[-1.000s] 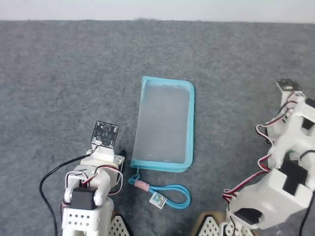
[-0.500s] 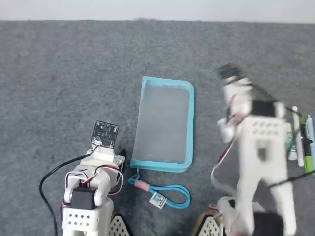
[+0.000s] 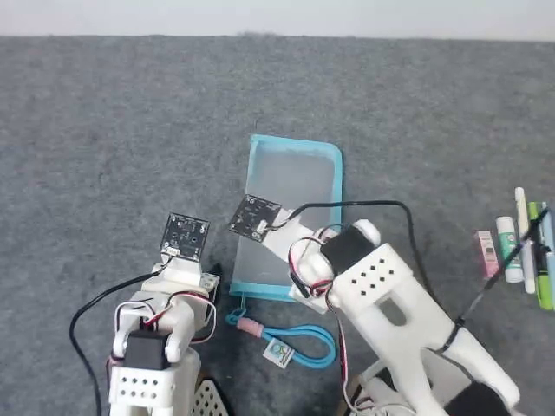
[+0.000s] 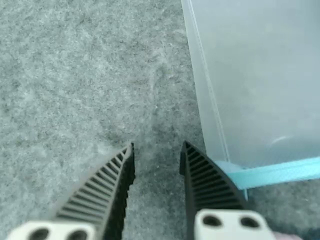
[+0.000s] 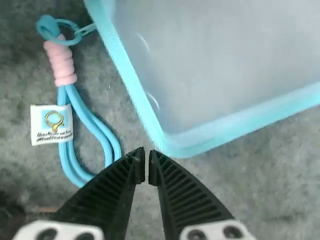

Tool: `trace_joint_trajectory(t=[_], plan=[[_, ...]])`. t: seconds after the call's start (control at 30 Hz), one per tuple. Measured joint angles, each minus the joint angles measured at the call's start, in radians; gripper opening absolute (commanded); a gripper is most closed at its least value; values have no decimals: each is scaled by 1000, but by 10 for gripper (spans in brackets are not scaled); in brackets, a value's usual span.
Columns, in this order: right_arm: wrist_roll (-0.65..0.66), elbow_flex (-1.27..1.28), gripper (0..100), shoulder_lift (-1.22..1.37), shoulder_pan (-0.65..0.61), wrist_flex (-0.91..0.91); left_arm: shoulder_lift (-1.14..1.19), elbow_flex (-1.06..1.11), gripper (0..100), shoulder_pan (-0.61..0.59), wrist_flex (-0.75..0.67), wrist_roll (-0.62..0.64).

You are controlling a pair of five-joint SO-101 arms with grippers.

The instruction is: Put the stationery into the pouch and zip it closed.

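Right end effector (image 5: 146, 159) at pouch (image 3: 299, 186) corner, blue strap (image 5: 61, 62) beside, stationery (image 3: 519, 247) well apart.

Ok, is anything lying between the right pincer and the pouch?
Nothing visible. The right pincer sits just off the corner of the pouch, with bare grey carpet between them. The blue strap lies off to one side, not in the gap.

Bright, diffuse light casts only soft, faint shadows on the grey mat (image 3: 104, 130).
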Motion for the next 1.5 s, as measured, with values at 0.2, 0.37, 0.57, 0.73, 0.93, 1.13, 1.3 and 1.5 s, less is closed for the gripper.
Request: trace_joint_trajectory(t=[0.2, 0.37, 0.57, 0.73, 0.93, 1.13, 1.3, 1.5], plan=[[-87, 0, 7, 203, -2, -149, 0, 0, 145, 0, 0, 0], [-245, 0, 7, 334, 43, -253, 0, 0, 145, 0, 0, 0], [-269, -37, 7, 451, 155, -295, 0, 0, 145, 0, 0, 0], [-269, -204, 6, 629, 310, -295, 0, 0, 145, 0, 0, 0], [-269, -489, 6, 861, 420, -229, 0, 0, 145, 0, 0, 0], [-269, -514, 7, 809, 413, -160, 0, 0, 145, 0, 0, 0], [-269, -238, 8, 482, 361, -224, 0, 0, 145, 0, 0, 0], [-264, 68, 9, 112, 166, -244, 0, 0, 145, 0, 0, 0]])
